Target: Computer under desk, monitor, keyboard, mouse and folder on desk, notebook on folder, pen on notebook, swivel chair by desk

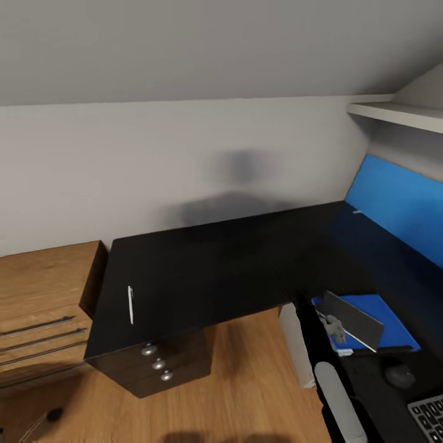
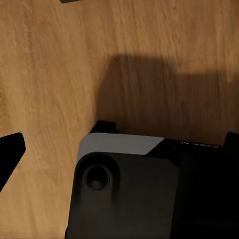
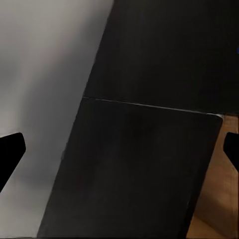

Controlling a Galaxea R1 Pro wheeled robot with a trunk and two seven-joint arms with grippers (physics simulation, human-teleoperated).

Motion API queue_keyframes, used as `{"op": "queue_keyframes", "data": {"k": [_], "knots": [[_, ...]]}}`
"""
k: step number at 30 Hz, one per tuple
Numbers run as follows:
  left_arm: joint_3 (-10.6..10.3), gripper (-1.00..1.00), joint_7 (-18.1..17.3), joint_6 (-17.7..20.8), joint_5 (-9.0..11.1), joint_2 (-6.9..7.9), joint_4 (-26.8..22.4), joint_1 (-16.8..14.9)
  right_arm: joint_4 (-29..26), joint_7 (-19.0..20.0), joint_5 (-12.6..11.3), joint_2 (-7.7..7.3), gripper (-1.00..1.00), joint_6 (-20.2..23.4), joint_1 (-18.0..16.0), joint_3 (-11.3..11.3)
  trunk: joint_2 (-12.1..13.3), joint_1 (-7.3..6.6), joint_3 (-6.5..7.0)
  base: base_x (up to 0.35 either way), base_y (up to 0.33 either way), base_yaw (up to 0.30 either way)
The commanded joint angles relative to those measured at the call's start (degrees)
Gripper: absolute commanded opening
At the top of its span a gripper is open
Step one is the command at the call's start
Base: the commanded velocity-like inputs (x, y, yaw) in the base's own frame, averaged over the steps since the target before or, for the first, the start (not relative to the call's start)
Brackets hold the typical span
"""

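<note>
Black matte desk (image 1: 215, 271) fills the middle of the head view, its blue back panel (image 1: 400, 209) rising along the right side. A white pen (image 1: 130, 304) lies near the desk's left edge, above a black three-drawer cabinet (image 1: 161, 363); its drawers are closed, so any contents are hidden. At lower right the right gripper (image 1: 335, 329) is open and empty, and the dark notebook (image 1: 352, 320) rests on the blue folder (image 1: 375, 320) lying flat on the desk. The mouse (image 1: 400, 374) sits near the folder, with the keyboard (image 1: 431, 415) corner beside it. The right wrist view adds the desk's (image 3: 139, 169) flat dark top beside the wall and wood floor. The left wrist view shows wood floor (image 2: 59, 74) and dark robot parts (image 2: 144, 194); the left gripper's state cannot be told.
</note>
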Motion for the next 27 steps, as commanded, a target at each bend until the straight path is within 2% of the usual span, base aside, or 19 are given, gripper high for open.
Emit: {"op": "queue_keyframes", "data": {"k": [1,2,3,6,7,9,10,12,14,18,24,27], "knots": [[-0.5,1.00,0.5,0.0,0.6,0.06,-0.1,-0.1,0.7,-0.1,1.6,0.72,1.00,-1.5,0.0,0.2,0.0,0.01,-0.01,0.000,0.000,0.236],[-0.5,1.00,0.5,0.0,0.6,0.06,-0.1,0.0,1.3,-0.1,3.6,1.42,1.00,-3.0,0.0,0.6,0.0,0.01,0.04,0.000,0.000,0.245],[-0.5,1.00,0.5,0.0,0.6,0.06,-0.1,0.0,1.6,-0.1,4.6,1.76,1.00,-3.8,0.0,0.9,0.0,0.01,0.08,0.000,0.000,0.249],[-0.5,1.00,0.5,0.0,0.6,0.06,-0.1,0.0,3.8,-0.2,10.9,3.34,1.00,-11.0,0.0,3.5,0.0,0.01,0.18,0.000,0.000,0.259],[-0.5,1.00,0.5,0.0,0.6,0.06,-0.1,0.0,6.5,-0.9,15.4,3.85,1.00,-16.5,0.0,6.2,0.0,0.01,0.21,0.000,0.000,0.265],[-0.5,1.00,0.5,0.0,0.6,0.06,0.0,-0.1,10.4,-4.4,22.2,4.12,1.00,-22.9,0.0,12.4,0.0,0.01,0.27,0.000,0.000,0.269],[-0.5,1.00,0.5,0.0,0.6,0.06,0.0,-0.1,10.8,-5.1,23.2,4.14,1.00,-23.8,0.0,13.5,0.0,0.01,0.30,0.000,0.000,0.272],[-0.5,1.00,0.5,-0.1,0.6,0.06,0.0,0.0,11.9,-7.5,27.2,4.18,1.00,-27.8,0.0,17.8,0.0,0.01,0.35,0.000,0.000,0.275],[-0.5,1.00,0.5,0.0,0.6,0.06,-0.1,-0.1,12.7,-8.4,29.3,4.20,1.00,-30.9,0.0,20.1,0.0,0.01,0.39,0.000,0.000,0.277],[-0.5,1.00,0.5,0.0,0.6,0.06,-0.1,-0.1,14.4,-9.1,31.2,4.26,1.00,-34.4,0.0,22.0,0.0,0.01,0.48,0.000,0.000,0.278],[-0.5,1.00,0.5,-0.1,0.6,0.06,-0.1,-0.1,15.6,-9.4,32.1,5.60,1.00,-35.5,0.0,22.6,0.0,0.01,0.60,0.000,0.000,0.279],[-0.5,1.00,0.5,-0.1,0.6,0.06,-0.1,0.0,16.6,-9.4,33.4,6.14,1.00,-35.6,0.0,22.7,0.0,0.01,0.66,0.000,0.000,0.279]]}}
